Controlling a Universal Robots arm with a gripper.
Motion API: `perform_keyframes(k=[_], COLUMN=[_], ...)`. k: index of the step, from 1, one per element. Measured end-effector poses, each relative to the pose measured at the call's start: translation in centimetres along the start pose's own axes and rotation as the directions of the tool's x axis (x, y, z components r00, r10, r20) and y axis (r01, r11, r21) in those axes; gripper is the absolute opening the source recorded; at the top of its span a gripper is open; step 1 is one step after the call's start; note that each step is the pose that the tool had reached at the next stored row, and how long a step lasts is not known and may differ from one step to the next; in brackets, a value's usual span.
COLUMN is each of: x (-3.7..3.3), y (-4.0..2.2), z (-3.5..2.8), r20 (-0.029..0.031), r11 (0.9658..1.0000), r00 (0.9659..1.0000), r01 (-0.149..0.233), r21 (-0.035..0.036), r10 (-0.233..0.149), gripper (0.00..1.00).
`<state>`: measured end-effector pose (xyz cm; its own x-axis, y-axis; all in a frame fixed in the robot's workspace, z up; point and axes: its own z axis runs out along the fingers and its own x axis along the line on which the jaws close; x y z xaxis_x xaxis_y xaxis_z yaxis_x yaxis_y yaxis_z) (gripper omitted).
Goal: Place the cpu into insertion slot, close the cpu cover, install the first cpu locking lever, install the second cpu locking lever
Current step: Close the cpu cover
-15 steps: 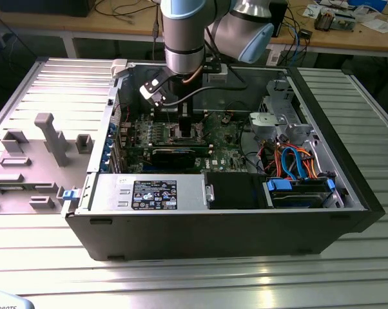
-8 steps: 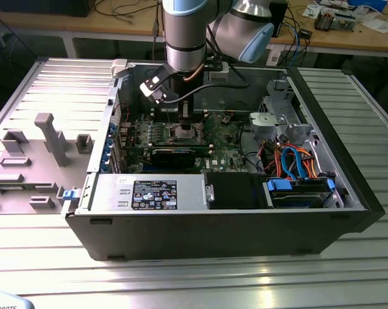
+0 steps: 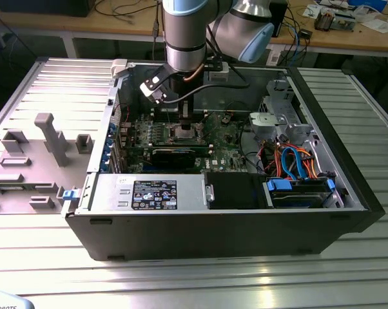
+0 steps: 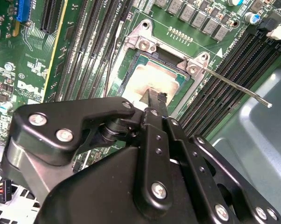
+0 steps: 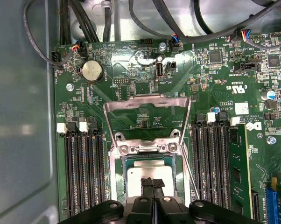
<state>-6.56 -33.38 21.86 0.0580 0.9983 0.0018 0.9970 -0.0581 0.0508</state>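
Gripper (image 5: pixel 153 182), fingers together, seems to touch the cpu (image 5: pixel 147 169) in the insertion slot (image 5: pixel 115 181); beyond the cpu, the cpu cover (image 5: pixel 145 99) stands open for access.

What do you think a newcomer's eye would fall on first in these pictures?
The robot arm reaches down into the open computer case in the exterior view, its gripper low over the green motherboard. In the first wrist view, the silver metal cover stands hinged open at the edge of the socket. The chip lies in the socket, with the gripper's shut tips right over it.
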Motion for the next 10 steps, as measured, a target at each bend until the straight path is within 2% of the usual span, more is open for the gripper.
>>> perform_keyframes(k=[10], x=[0.0], y=[0.01], z=[0.0], r20=[0.0], r11=[1.0], r00=[1.0], r01=[0.0], r21=[0.0003], r10=[0.0], gripper=[0.11])
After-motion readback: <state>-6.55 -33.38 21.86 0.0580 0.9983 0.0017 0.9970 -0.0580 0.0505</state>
